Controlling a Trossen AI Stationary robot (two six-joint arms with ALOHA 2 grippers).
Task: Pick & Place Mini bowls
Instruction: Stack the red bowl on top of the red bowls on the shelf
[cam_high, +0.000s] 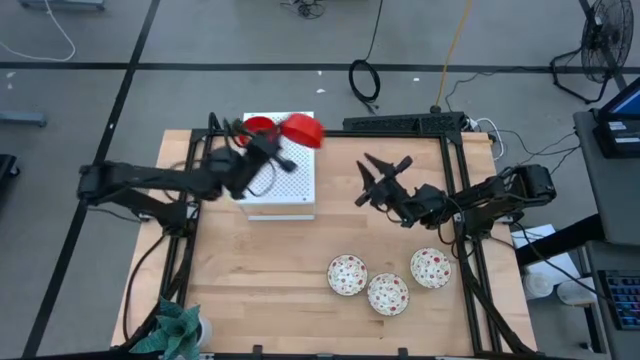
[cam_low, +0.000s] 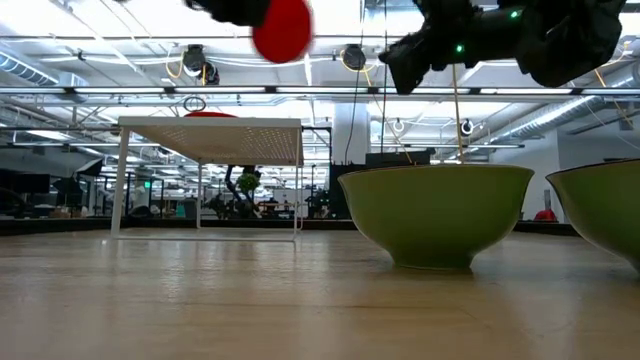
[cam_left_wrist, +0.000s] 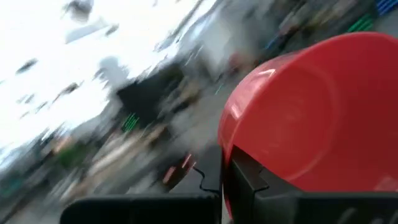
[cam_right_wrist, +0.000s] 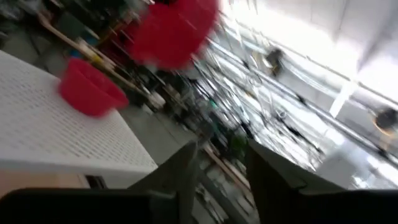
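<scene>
In the low view, two bowls stand nearest the camera on the wooden table (cam_low: 200, 300): one bowl (cam_low: 436, 213) at about three o'clock from the middle, showing an olive-green outside, and the edge of a second bowl (cam_low: 603, 205) cut off at the far three o'clock side. Well behind them, toward nine o'clock, stands the white perforated board (cam_low: 212, 139) on thin legs, with a red bowl (cam_low: 210, 115) barely showing over its top. At twelve o'clock a red bowl (cam_low: 282, 28) hangs in the air under a dark gripper.

In the high view, the left gripper (cam_high: 275, 142) is over the board (cam_high: 290, 190) at about eleven o'clock on the table, clamped on the lifted red bowl (cam_high: 303, 130). Another red bowl (cam_high: 259, 126) sits just beside it on the board's far edge. The right gripper (cam_high: 375, 178) hovers near one o'clock with its fingers spread and empty. Three white speckled bowls (cam_high: 388, 293) cluster at about five o'clock, touching or nearly so.

In the left wrist view, the dark fingers (cam_left_wrist: 245, 180) pinch the rim of the red bowl (cam_left_wrist: 323, 118); the rest is motion blur.

In the right wrist view, the fingers (cam_right_wrist: 273, 177) stand apart with nothing between them, facing the board (cam_right_wrist: 56, 137), the resting red bowl (cam_right_wrist: 90, 88) and the lifted bowl (cam_right_wrist: 171, 31).
</scene>
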